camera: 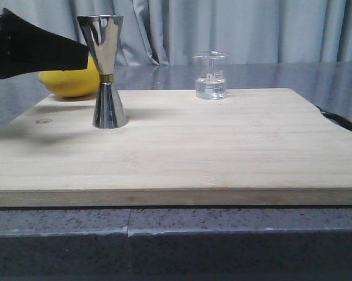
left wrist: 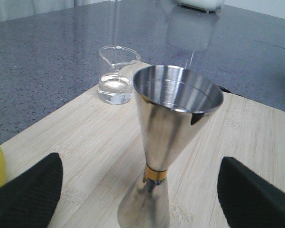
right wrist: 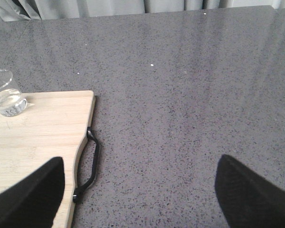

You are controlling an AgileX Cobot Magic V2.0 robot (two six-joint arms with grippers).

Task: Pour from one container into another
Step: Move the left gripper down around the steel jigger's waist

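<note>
Honestly I'd barely started at this point. The beaker (camera: 211,76) sat upper middle of the front frame, untouched on the cutting board (camera: 176,158), water in its bottom. The jigger (camera: 105,70) stood upright at upper left, looking dry inside from the left wrist cam. My left claw (left wrist: 142,190) was spread wide just short of the jigger, touching nothing. My right claw (right wrist: 137,194) was wide apart too, over bare tabletop (right wrist: 189,85) off the board's edge. Grab, lift and pour all remained.

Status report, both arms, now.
Left gripper open, fingers just short of jigger. Right gripper open, empty. Beaker untouched on board, liquid inside. Path clear.
</note>
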